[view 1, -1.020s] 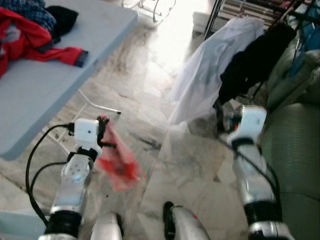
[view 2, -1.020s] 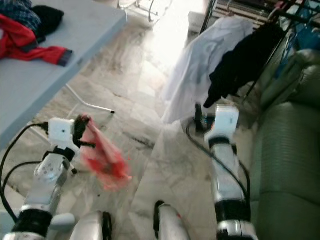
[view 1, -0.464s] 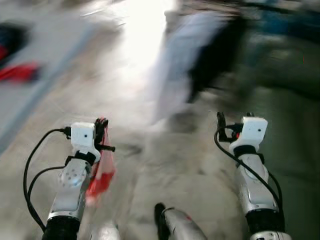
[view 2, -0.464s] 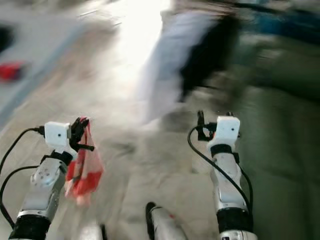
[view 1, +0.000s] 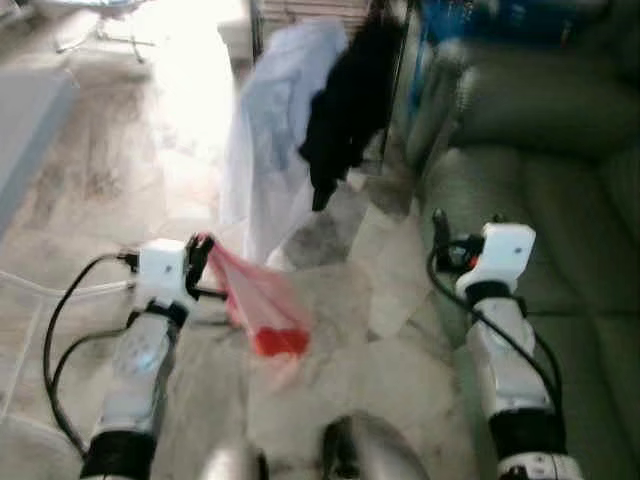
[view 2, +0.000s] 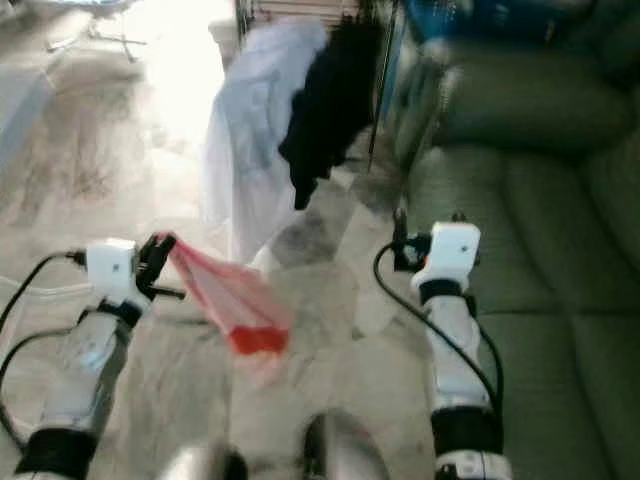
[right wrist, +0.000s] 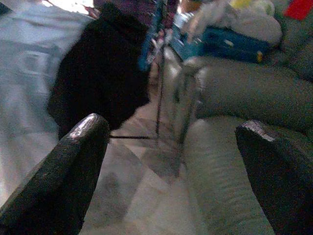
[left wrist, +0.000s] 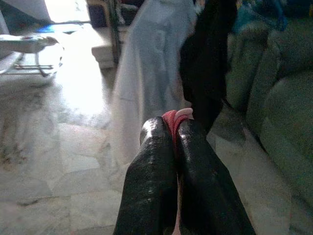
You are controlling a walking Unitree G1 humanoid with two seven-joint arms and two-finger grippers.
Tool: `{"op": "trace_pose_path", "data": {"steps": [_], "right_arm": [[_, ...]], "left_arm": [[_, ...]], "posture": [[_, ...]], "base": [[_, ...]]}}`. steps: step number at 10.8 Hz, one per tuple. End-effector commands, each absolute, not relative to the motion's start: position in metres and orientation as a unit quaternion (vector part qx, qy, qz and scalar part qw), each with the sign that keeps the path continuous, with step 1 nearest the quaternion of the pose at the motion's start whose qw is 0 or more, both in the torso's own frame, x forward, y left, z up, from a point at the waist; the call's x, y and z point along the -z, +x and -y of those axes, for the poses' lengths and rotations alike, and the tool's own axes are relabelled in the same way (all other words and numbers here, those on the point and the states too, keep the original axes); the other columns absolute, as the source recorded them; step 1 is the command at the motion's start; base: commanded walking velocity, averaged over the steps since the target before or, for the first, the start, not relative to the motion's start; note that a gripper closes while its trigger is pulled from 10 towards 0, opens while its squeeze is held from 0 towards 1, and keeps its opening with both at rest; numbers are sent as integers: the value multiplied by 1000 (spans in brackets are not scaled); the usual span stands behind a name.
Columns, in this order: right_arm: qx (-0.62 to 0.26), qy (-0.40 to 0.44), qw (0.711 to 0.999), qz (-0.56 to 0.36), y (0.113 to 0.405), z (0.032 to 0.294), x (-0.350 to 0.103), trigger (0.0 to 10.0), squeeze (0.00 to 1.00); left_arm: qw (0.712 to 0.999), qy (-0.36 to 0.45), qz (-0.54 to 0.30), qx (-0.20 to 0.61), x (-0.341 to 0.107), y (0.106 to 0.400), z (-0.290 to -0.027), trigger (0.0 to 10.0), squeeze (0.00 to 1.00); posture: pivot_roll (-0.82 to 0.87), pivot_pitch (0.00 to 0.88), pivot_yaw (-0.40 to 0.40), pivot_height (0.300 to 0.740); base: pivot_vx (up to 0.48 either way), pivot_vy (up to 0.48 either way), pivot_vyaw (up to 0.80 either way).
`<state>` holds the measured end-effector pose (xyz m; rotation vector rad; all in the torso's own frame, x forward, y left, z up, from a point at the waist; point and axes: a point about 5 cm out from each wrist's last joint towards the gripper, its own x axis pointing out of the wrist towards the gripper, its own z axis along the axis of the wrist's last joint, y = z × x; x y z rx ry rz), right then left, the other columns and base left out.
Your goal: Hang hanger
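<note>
Left gripper [view 1: 200,268] is clamped shut on a red garment [view 1: 258,308], cloth pinched between its black fingers [left wrist: 151,181] in the left wrist view; garment swings out toward the middle, blurred. No hanger can be made out in it, too blurred to tell. Right gripper [view 1: 440,240] is held up beside the green sofa [view 1: 560,250], fingers [right wrist: 73,166] spread wide apart, holding nothing. Change over the last second: whole picture has shifted, so the camera has turned right; the blue table with clothes has slid off to the left edge, and the white shirt [view 1: 270,140] and black garment [view 1: 350,95] on the rack [view 2: 385,90] now sit ahead, centre. The red garment hung down half a second ago; now it flares sideways. Judgement: robot is lining up on the rack, carry step nearly done, hanging not yet begun. Far back, blue items [right wrist: 220,41] on the sofa. No readable brand, label or writing anywhere.
</note>
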<state>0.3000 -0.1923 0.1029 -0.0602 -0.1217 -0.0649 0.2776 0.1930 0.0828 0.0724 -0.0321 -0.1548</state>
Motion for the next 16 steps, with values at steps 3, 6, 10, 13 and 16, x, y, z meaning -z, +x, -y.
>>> {"op": "trace_pose_path", "data": {"steps": [3,6,10,13,16], "right_arm": [[53,-35,997,54,297,205,-100,10000,0],[47,-27,998,43,292,200,-93,10000,0],[47,-27,997,47,297,200,-96,10000,0],[46,-22,998,48,298,200,-96,10000,0],[35,-10,999,38,278,194,-90,10000,0]], "left_arm": [[995,28,30,95,-90,284,-181,10000,0],[995,32,28,92,-91,286,-183,10000,0],[995,39,31,92,-94,289,-183,10000,0],[993,44,44,104,-97,288,-176,10000,0],[993,47,44,100,-95,280,-178,10000,0]], "posture": [[-15,161,-58,740],[-14,165,-55,740],[-6,160,-52,740],[-6,161,-50,740],[-8,177,-55,740]], "base": [[436,89,0],[344,335,0],[322,354,0],[350,240,0],[437,0,0]]}}
